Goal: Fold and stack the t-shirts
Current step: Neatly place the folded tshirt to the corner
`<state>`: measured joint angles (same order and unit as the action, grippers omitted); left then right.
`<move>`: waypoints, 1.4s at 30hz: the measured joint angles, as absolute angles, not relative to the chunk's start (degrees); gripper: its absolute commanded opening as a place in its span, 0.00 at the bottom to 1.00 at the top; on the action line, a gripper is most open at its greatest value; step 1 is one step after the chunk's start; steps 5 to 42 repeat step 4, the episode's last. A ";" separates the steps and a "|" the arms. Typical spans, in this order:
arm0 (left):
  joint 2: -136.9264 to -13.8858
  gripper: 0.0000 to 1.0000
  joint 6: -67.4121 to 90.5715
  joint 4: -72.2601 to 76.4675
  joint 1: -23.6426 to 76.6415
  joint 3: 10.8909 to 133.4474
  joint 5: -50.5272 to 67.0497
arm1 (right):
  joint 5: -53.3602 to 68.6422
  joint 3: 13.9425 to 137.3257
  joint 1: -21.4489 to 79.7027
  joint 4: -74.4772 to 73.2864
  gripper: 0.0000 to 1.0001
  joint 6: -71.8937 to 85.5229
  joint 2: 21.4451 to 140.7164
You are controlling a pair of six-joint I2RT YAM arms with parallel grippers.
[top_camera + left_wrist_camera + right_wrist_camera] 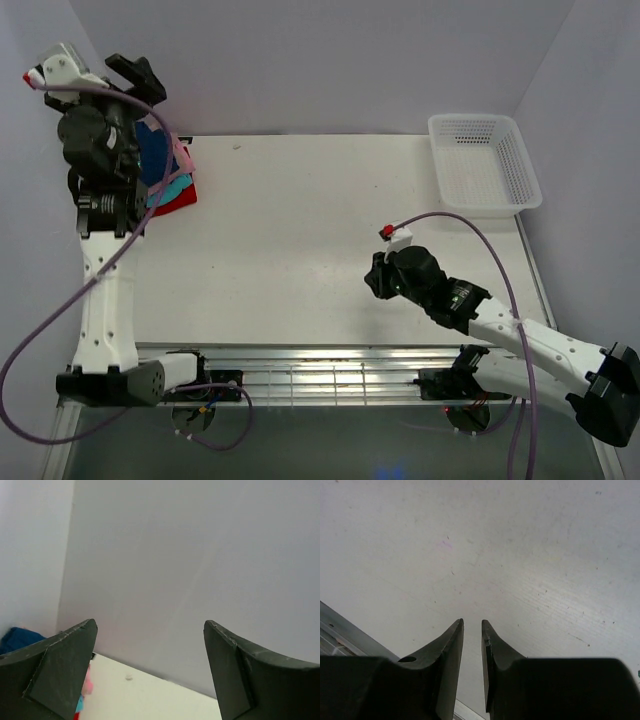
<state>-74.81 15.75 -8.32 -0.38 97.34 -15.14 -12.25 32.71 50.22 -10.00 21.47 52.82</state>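
Far-left corner of the table: a stack of t-shirts, with the navy tee on top and pink, teal and red edges showing beneath. The left arm hides much of the pile, so I can't judge how neat the navy fold is. The left gripper is lifted above that corner and aimed at the back wall, jaws spread wide with nothing between them, probably raised to keep clear of the stack. The right gripper hangs low over bare tabletop near the front, jaws drawn nearly together with a slim gap and holding nothing, still on the move. The white mesh basket sits at the far-right corner, well apart from the stack.
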 measured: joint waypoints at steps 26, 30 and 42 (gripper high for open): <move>-61.45 0.98 17.78 -6.22 5.02 83.81 -13.78 | -14.17 39.97 50.74 -12.01 0.24 20.67 51.35; -61.45 0.98 17.78 -6.22 5.02 83.81 -13.78 | -14.17 39.97 50.74 -12.01 0.24 20.67 51.35; -61.45 0.98 17.78 -6.22 5.02 83.81 -13.78 | -14.17 39.97 50.74 -12.01 0.24 20.67 51.35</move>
